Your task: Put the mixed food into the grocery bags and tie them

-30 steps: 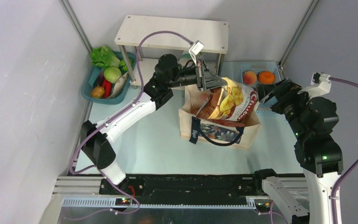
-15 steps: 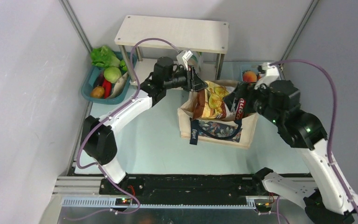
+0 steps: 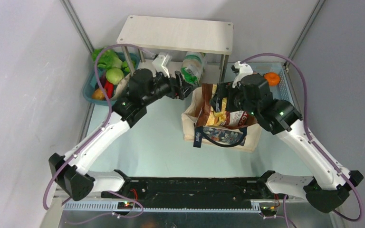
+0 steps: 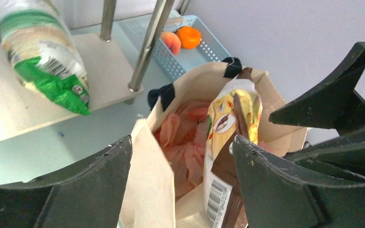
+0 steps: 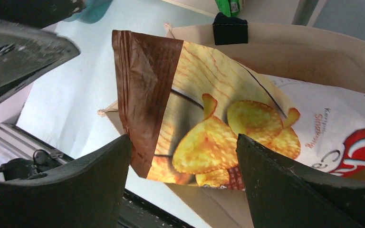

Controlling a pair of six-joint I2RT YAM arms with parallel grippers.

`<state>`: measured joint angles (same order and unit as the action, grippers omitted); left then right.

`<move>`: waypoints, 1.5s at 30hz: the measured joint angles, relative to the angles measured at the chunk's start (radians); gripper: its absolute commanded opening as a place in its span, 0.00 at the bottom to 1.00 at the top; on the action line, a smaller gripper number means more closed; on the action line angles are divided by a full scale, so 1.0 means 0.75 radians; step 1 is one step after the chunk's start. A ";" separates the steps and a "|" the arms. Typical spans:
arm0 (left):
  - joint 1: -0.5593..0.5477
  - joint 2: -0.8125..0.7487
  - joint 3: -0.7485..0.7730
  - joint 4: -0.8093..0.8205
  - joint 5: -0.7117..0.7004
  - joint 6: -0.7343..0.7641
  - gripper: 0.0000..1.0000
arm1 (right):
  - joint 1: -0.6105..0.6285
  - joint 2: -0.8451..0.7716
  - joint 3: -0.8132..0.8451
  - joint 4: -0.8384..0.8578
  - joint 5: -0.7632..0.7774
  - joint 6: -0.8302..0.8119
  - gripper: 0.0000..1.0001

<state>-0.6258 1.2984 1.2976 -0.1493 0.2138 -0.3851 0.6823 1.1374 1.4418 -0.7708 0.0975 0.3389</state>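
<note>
The beige canvas tote [image 3: 224, 136] with navy handles stands open at mid-table. A brown-yellow crisp packet [image 3: 217, 114] stands upright in it, its top poking above the rim. The thin pink plastic bag [image 4: 186, 147] lies crumpled inside the tote. My left gripper [image 3: 184, 89] hovers open just left of the tote's mouth; in the left wrist view [image 4: 183, 142] the tote's edge [image 4: 147, 180] and the packet [image 4: 228, 118] show between its fingers. My right gripper [image 3: 219, 98] is open over the tote, its jaws either side of the packet [image 5: 209, 109], not pressing it.
A teal basket [image 3: 88, 89] of vegetables sits at the back left. A wooden shelf [image 3: 176, 33] stands behind the tote, with a green-and-white packet [image 3: 193, 66] under it. A light blue basket [image 4: 204, 50] at the back right holds a peach [image 4: 172, 42] and an orange [image 3: 271, 78].
My left gripper opened, let go of the crisp packet and drew back left. The packet sank lower into the tote. My right arm swung in from the right to the packet.
</note>
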 measured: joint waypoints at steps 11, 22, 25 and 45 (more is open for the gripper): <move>-0.008 0.047 -0.197 -0.082 -0.044 -0.009 0.79 | 0.064 0.179 0.001 -0.002 0.111 0.021 0.84; -0.044 0.147 -0.138 -0.169 -0.003 0.002 0.00 | 0.072 0.232 0.014 -0.002 0.279 0.035 0.81; -0.044 0.146 -0.114 -0.223 -0.004 0.002 0.00 | 0.075 0.276 0.050 -0.006 0.367 0.031 0.76; -0.047 0.037 -0.117 -0.390 -0.085 -0.043 0.03 | 0.135 0.430 -0.004 -0.131 0.122 -0.037 0.63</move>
<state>-0.6609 1.3258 1.2095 -0.4419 0.1501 -0.4171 0.7834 1.4601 1.4387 -0.8692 0.1886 0.3115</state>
